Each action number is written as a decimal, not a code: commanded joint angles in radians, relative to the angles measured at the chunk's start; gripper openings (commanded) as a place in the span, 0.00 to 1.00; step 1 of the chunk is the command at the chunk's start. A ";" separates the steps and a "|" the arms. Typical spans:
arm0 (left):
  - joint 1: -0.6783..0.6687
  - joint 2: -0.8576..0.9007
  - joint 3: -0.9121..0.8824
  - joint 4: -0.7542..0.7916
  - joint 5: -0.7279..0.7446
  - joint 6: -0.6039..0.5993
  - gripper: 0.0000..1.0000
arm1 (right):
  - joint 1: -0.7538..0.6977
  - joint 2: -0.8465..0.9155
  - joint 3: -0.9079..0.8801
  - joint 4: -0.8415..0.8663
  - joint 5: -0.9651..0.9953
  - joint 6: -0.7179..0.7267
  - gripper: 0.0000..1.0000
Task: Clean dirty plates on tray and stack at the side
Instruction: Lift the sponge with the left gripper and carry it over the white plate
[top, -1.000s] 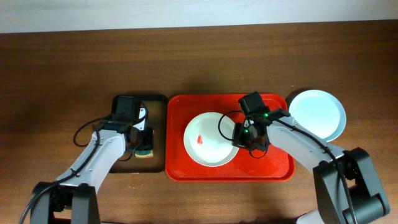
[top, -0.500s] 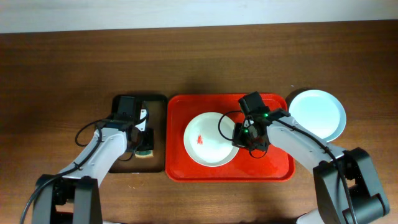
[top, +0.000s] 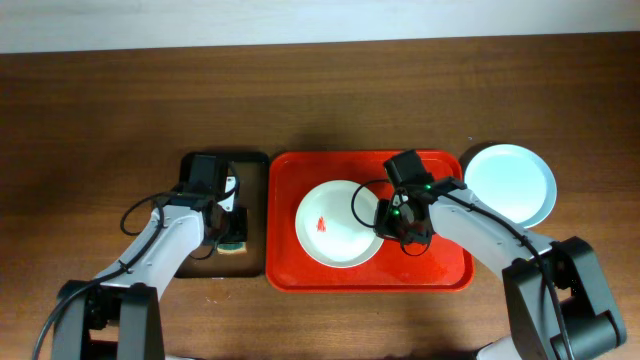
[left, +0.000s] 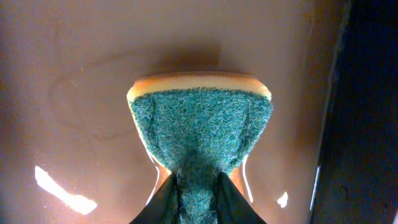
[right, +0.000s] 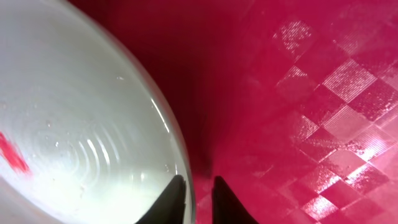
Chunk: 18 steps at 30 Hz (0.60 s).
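A white plate (top: 338, 224) with a small red smear (top: 321, 222) lies in the red tray (top: 440, 260). My right gripper (top: 386, 218) straddles the plate's right rim. In the right wrist view its fingers (right: 200, 199) are nearly closed, one over the plate (right: 81, 124) and one over the tray (right: 311, 93). A pale blue plate (top: 510, 183) rests on the table right of the tray. I cannot tell whether another plate lies under it. My left gripper (top: 230, 228) is shut on a green-topped yellow sponge (left: 199, 134), and its fingers (left: 199, 202) pinch the middle.
The sponge sits in a narrow black-rimmed brown tray (top: 250, 165) just left of the red tray, which also shows in the left wrist view (left: 74, 74). The brown wooden table (top: 100, 120) extends to both sides and behind. Both arms' cables hang near the trays.
My left arm has shifted very slightly over the sponge. My right gripper and the white plate have not moved.
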 joint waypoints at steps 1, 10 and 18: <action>-0.002 0.010 -0.005 -0.007 0.008 0.001 0.18 | 0.005 0.010 -0.016 0.011 0.010 0.002 0.04; -0.002 0.010 -0.005 -0.007 0.008 -0.018 0.14 | 0.005 0.010 -0.016 0.017 0.009 -0.015 0.04; -0.002 0.024 -0.005 -0.008 0.008 -0.018 0.12 | 0.005 0.010 -0.016 0.020 0.009 -0.014 0.04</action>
